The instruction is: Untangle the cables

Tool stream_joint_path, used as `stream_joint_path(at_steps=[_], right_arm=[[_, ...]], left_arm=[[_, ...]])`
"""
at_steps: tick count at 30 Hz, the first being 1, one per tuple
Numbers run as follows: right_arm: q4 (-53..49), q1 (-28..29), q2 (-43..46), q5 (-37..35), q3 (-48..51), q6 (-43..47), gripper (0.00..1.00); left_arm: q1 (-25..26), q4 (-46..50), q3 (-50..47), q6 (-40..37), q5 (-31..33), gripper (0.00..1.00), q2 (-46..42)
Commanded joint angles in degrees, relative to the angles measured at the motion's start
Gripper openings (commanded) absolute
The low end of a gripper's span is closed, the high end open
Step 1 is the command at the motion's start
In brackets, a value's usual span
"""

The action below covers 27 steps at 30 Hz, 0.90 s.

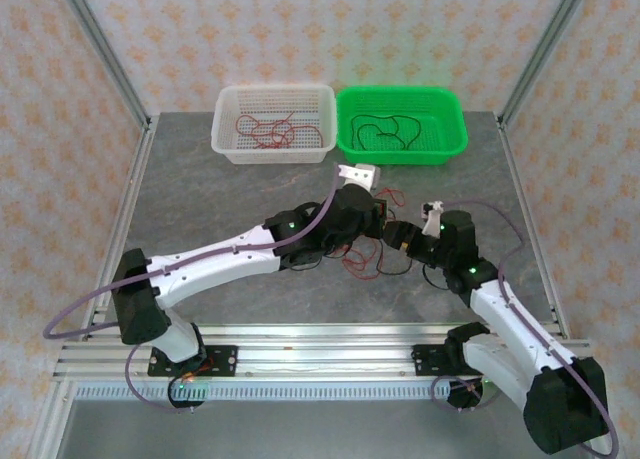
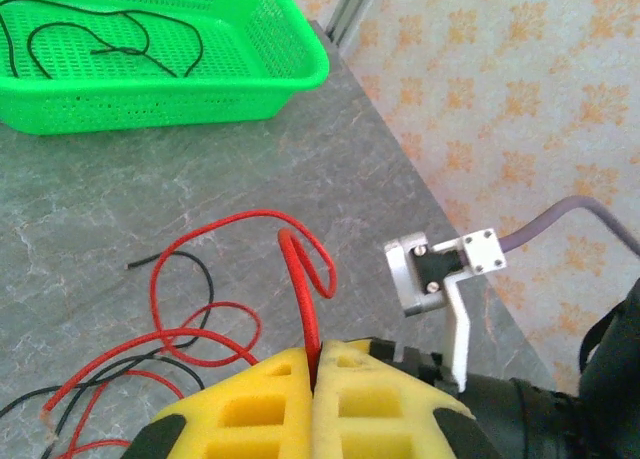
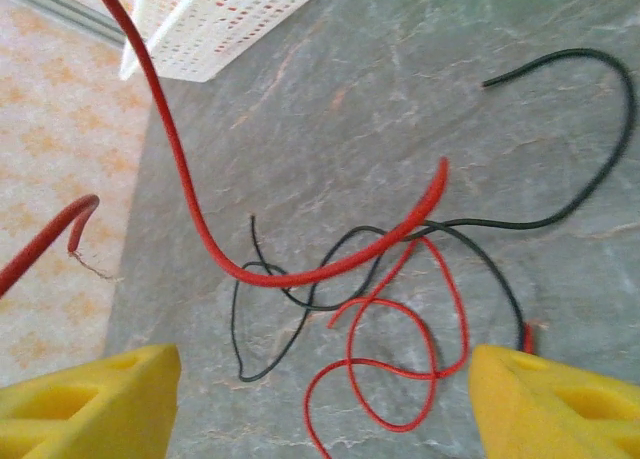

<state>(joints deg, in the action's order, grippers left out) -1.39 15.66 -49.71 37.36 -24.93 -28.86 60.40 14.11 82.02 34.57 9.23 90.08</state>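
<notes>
Left pincer point(image 2: 315, 364) clamped on a red cable point(image 2: 303, 289), right pincer point(image 3: 325, 394) spread wide and empty above tangled cables point(image 3: 405, 237) on the surface point(image 3: 380, 99).

Pale wallpaper point(image 1: 300, 29) with a repeating orange floral motif covers the walls behind and on both sides. Slanted aluminium posts point(image 1: 105, 49) stand at the back corners. The surface point(image 1: 200, 194) is grey with marble-like veins, evenly lit, and a slotted aluminium rail point(image 1: 320, 354) runs along its near edge
</notes>
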Motion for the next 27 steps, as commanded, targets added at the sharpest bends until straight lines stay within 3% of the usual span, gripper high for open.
stream_joint_path(at_steps=[1,9,15,27], right_arm=[[6.7,1.8,-1.2,-0.7,0.8,-2.6,0.75],[15.2,4.9,-7.7,-4.9,3.1,-6.8,0.73],[17.5,7.7,-9.2,-7.4,5.5,-8.2,0.73],[16.4,9.7,-5.5,-9.2,9.6,-9.3,0.73]], left_arm=[[0.3,-0.5,-1.0,-0.5,0.8,0.0,-2.1],[0.3,-0.4,0.1,-0.6,1.3,0.0,-4.4],[-0.5,4.0,3.2,-1.6,8.5,0.0,-5.0],[-14.4,4.5,10.6,-4.4,7.2,0.0,-2.5]])
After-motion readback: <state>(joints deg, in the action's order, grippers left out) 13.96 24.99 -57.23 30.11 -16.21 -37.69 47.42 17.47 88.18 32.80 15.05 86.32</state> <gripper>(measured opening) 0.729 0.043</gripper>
